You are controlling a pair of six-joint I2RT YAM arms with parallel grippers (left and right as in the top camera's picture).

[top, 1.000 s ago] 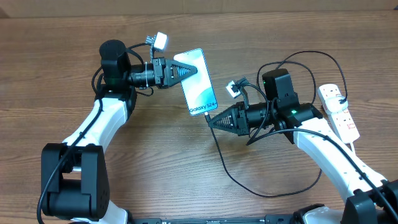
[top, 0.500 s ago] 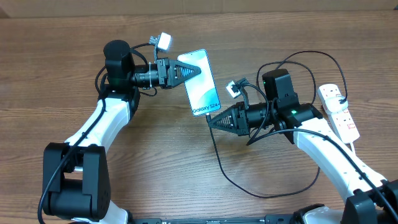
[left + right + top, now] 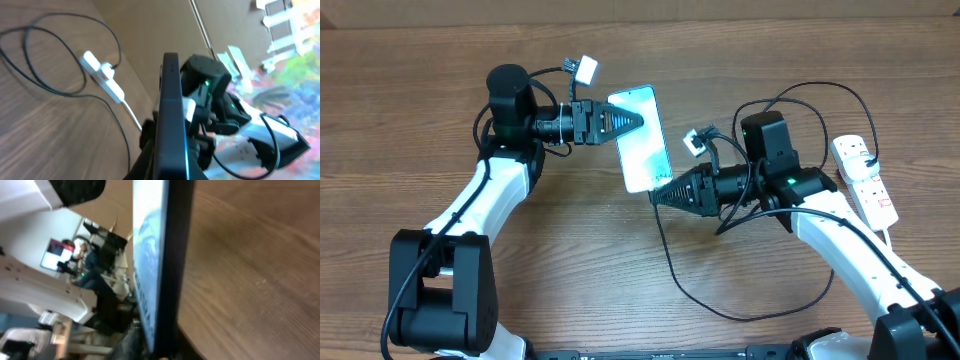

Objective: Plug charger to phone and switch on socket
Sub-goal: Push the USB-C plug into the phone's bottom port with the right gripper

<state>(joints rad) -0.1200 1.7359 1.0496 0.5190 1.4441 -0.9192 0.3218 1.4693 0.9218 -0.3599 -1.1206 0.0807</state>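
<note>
My left gripper [image 3: 625,120] is shut on the upper edge of the phone [image 3: 642,140] and holds it off the table, tilted, with its pale blue screen facing up. In the left wrist view the phone [image 3: 171,115] runs edge-on away from the gripper [image 3: 170,172]. My right gripper [image 3: 655,197] sits at the phone's lower end. The right wrist view shows the phone's black edge [image 3: 172,255] close up, and the jaws and connector tip are hidden. The charger cable [image 3: 669,248] trails from that gripper in a loop. The socket [image 3: 865,180] lies at the far right.
The black cable loops across the table toward the front right and behind my right arm [image 3: 770,150]. The socket [image 3: 102,75] and its white cord lie near the table's right edge. Bare wood [image 3: 570,260] lies between the arms.
The left gripper has shifted the phone slightly right and rolled it, and the screen looks paler. The phone's lower end now meets the right gripper's tip. The right arm has barely moved.
</note>
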